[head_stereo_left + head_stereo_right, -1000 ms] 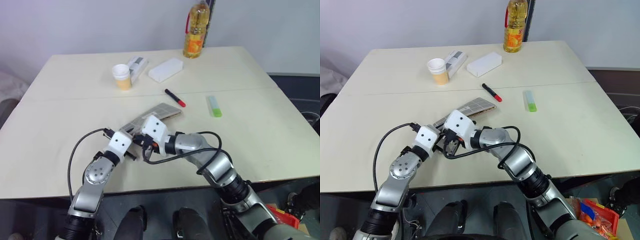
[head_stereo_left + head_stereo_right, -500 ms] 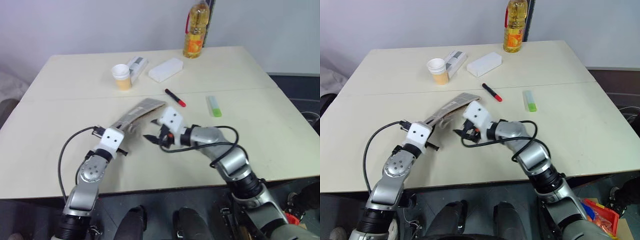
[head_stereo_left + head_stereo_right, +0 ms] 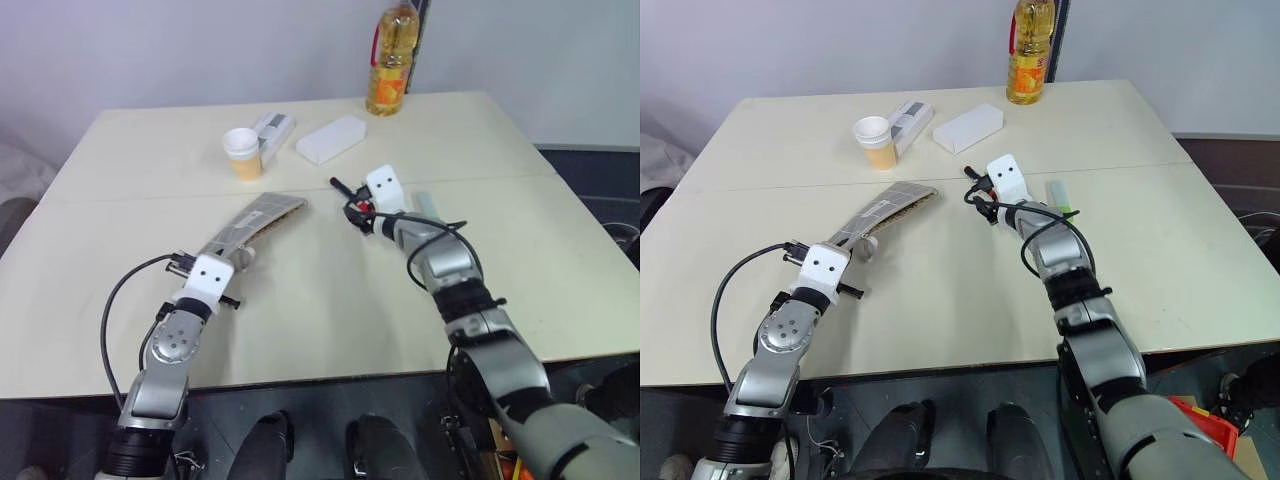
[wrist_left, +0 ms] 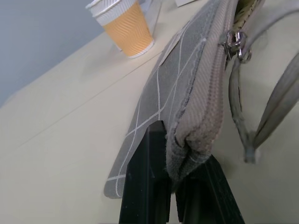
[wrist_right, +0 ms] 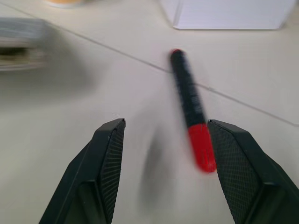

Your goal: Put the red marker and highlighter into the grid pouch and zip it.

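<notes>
Marker point(image 5: 189, 105) is lying between our spread right pincer point(image 5: 175, 163); we are squaring up before pinching, left pincer point(image 4: 180, 186) gripping pouch point(image 3: 250, 225).

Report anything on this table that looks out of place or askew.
Only the grid pouch stands out: the left claw is shut on one end, so it sits raised and slanted rather than flat. The red marker lies loose on the table between the right claw's open fingers. Nothing looks spilled or damaged.
</notes>
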Available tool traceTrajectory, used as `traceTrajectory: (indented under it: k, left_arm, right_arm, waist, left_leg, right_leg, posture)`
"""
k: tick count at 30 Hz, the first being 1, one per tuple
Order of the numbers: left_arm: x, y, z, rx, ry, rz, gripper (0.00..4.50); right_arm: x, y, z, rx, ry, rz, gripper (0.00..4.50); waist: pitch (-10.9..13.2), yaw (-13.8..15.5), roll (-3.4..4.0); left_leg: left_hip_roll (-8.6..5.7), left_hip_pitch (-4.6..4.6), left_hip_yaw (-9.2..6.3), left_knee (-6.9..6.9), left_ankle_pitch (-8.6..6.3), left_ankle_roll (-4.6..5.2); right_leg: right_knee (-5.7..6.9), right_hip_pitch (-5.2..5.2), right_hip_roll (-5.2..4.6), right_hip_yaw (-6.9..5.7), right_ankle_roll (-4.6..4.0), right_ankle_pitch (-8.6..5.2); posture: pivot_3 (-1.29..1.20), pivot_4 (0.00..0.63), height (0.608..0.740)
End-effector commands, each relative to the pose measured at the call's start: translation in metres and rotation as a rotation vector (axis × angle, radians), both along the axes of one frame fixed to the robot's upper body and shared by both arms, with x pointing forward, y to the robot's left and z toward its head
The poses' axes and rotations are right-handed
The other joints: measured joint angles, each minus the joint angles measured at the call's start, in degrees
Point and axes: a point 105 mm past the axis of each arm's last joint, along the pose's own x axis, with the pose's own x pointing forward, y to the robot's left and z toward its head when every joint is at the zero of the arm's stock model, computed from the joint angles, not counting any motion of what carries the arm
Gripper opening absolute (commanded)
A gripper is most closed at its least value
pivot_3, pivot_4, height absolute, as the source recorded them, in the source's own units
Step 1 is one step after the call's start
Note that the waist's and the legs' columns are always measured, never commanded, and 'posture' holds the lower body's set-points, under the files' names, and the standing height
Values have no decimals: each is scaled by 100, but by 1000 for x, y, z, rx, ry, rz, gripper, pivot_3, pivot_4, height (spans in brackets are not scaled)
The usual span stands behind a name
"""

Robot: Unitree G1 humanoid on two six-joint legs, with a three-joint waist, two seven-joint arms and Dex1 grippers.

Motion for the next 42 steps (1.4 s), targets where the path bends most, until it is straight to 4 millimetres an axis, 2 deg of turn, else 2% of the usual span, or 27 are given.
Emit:
traceTrajectory:
  k: [1,5,6,8,11,12,17,20,22,26,31,36,42]
  left_arm:
    - [-1,-1,11,-7,-41,1,0]
    - [-3,0,11,-10,-42,6,0]
    - [-4,0,11,-11,-42,7,0]
    - [-4,0,11,-13,-42,9,0]
    - [-5,0,10,-16,-41,10,0]
    - [-5,0,10,-17,-41,9,0]
    - [-3,-2,11,-22,-42,-4,0]
    - [-1,-3,13,-29,-48,-10,0]
    - [0,-5,15,-51,-53,-28,0]
    - [1,-9,16,-91,-48,-75,0]
    - [3,-22,15,-107,-30,-172,0]
    - [7,-29,15,-121,-15,-233,0]
    - [10,-36,16,-118,-9,-285,0]
  right_arm:
    - [13,-4,4,-1,-16,-34,2882]
    - [16,-4,-4,8,18,-40,2882]
    - [16,-5,-6,13,30,-46,2647]
    - [17,-6,-8,19,35,-54,2018]
    - [18,-5,-6,45,18,-54,466]
    - [18,-5,-5,52,14,-56,210]
    - [17,-8,3,39,-38,-38,219]
    - [6,-11,5,3,-78,24,219]
    - [-17,-13,7,-17,-110,124,219]
    - [-76,-15,9,-75,-118,299,219]
    - [-118,-28,11,-152,-105,351,219]
    - [-133,-33,14,-168,-99,359,219]
    - [-136,-37,12,-190,-86,341,219]
  waist:
    - [0,-3,0]
    - [0,-10,0]
    - [0,-13,1]
    - [0,-24,1]
    - [1,-21,1]
    - [1,-20,1]
    - [1,-21,2]
    - [1,-7,2]
    - [0,40,0]
    - [1,40,3]
    - [4,-22,6]
    - [4,25,5]
    - [4,31,4]
  left_leg:
    - [-1,0,2,0,0,0]
    - [0,-1,2,-1,0,0]
    - [0,0,2,-1,0,0]
    - [0,0,2,-1,0,0]
    - [1,0,1,-1,0,0]
    - [1,0,1,0,0,0]
    - [1,0,1,0,0,0]
    - [1,-1,-1,0,0,0]
    - [-1,-1,-2,1,0,0]
    - [-9,-12,-20,4,-3,5]
    - [2,4,-10,6,-4,6]
    - [7,7,-14,10,-4,6]
    - [1,-1,-13,11,-4,6]
  right_leg:
    - [0,0,-1,0,0,0]
    - [0,-1,-1,1,0,0]
    - [0,-1,-1,1,0,0]
    - [1,-1,-1,1,0,0]
    - [8,-3,0,2,0,0]
    - [8,-3,-1,2,0,0]
    - [10,-4,-1,3,0,0]
    - [13,-6,-1,3,0,0]
    - [13,-5,-3,3,0,0]
    - [6,-6,-13,1,8,-4]
    - [5,-2,-4,7,7,-3]
    - [5,6,6,3,2,-1]
    - [-10,8,-1,3,5,-1]
  posture:
    - [0,150,740]
    - [0,150,740]
    - [0,150,740]
    - [0,150,740]
    - [0,150,740]
    - [0,150,740]
    - [0,150,740]
    - [0,150,740]
    - [0,150,740]
    - [0,150,740]
    - [0,150,740]
    - [0,150,740]
    - [0,150,740]
